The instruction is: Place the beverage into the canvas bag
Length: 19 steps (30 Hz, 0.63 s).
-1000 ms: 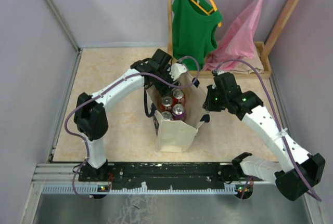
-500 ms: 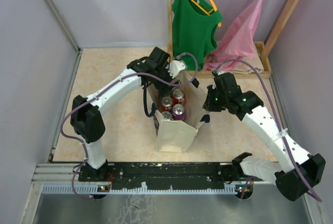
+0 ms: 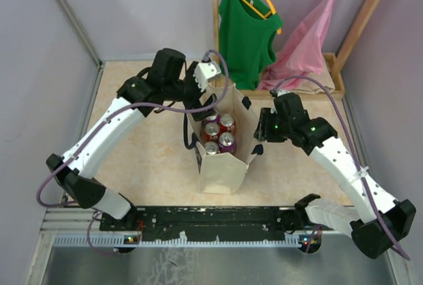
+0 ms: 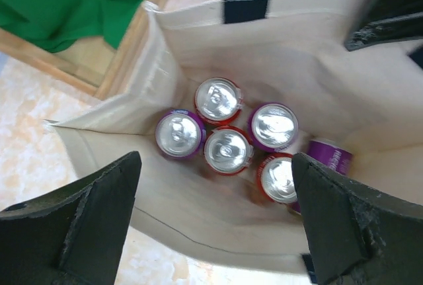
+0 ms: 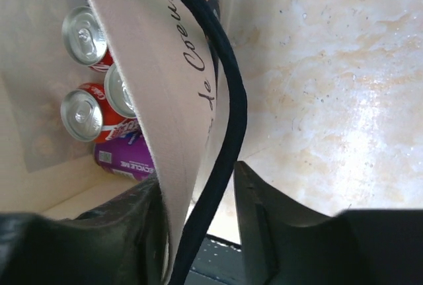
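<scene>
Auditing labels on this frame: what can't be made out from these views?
- Left wrist: the sideways purple can is half hidden behind the upright cans. Only lids show, no brands.
- Top external: five lids are visible; the canvas bag wall hides the rest.
- Right wrist: the bag lettering is cut by the navy strap and the fold.

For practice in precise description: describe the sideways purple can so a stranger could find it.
Look in the beige canvas bag standing open in the middle of the table. Five cans stand upright, silver tops showing. The purple can beside them lies on its side, showing its wall instead of a top.
</scene>
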Available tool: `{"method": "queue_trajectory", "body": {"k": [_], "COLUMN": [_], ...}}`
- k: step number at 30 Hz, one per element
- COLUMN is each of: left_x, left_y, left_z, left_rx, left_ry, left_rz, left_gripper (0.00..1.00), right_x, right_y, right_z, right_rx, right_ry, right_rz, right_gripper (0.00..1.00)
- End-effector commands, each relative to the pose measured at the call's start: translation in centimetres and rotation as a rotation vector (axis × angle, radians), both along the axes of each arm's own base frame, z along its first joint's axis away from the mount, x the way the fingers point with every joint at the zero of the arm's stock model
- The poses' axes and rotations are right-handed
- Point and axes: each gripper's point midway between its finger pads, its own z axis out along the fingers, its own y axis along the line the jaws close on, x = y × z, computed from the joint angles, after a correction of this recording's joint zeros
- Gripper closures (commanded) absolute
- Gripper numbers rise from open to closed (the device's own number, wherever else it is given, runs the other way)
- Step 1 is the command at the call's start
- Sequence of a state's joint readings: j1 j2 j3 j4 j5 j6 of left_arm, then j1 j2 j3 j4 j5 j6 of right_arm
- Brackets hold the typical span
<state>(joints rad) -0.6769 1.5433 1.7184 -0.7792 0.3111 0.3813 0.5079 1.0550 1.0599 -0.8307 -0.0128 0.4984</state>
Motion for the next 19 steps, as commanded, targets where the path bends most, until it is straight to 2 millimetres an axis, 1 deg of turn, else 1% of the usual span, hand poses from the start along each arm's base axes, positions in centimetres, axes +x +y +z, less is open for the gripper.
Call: {"method": "queue_trajectory", "body": {"k": [1, 3, 4, 7, 8, 9, 12, 15, 17, 19], "left_x": [-3.9, -4.4, -4.7, -5.9, -6.4, -6.8, -7.8, -8.3, -8.2, -7.7], "left_y": [0.5, 0.9, 1.1, 1.5, 1.7, 1.9, 2.5, 3.0, 3.3, 3.4], "left_z": [-1.4, -1.4, -1.4, -1.4, -1.4, -1.8, -2.0, -2.1, -2.1, -1.7], "left_rx": [-0.001, 0.002, 0.004, 0.0, -0.003, 0.001, 0.002, 0.007, 0.016, 0.019], "left_ry": [0.121, 0.123, 0.126, 0.135, 0.139, 0.15, 0.159, 0.144, 0.126, 0.097], "left_rz": [-0.093, -0.096, -0.098, -0.124, -0.131, -0.136, -0.15, -0.16, -0.156, -0.138], "left_gripper": [0.0, 0.0, 0.0, 0.0, 0.0, 0.0, 0.0, 0.01, 0.0, 0.0], "right_x": [1.4, 2.1, 2.3, 3.1, 3.2, 3.2, 3.1, 2.7, 2.4, 2.0], "right_y": [1.1, 1.3, 1.4, 1.3, 1.3, 1.3, 1.2, 0.9, 0.8, 0.7], "right_z": [4.4, 5.9, 6.6, 8.1, 8.5, 9.0, 9.5, 9.9, 10.0, 10.1], "right_rx": [0.081, 0.099, 0.103, 0.105, 0.106, 0.108, 0.112, 0.123, 0.135, 0.147], "right_ry": [-0.161, -0.214, -0.237, -0.284, -0.295, -0.307, -0.321, -0.342, -0.352, -0.357], "right_rz": [0.035, 0.037, 0.035, 0.025, 0.026, 0.028, 0.029, 0.026, 0.022, 0.018], "right_gripper": [0.53, 0.45, 0.39, 0.19, 0.06, 0.02, 0.01, 0.01, 0.01, 0.01]}}
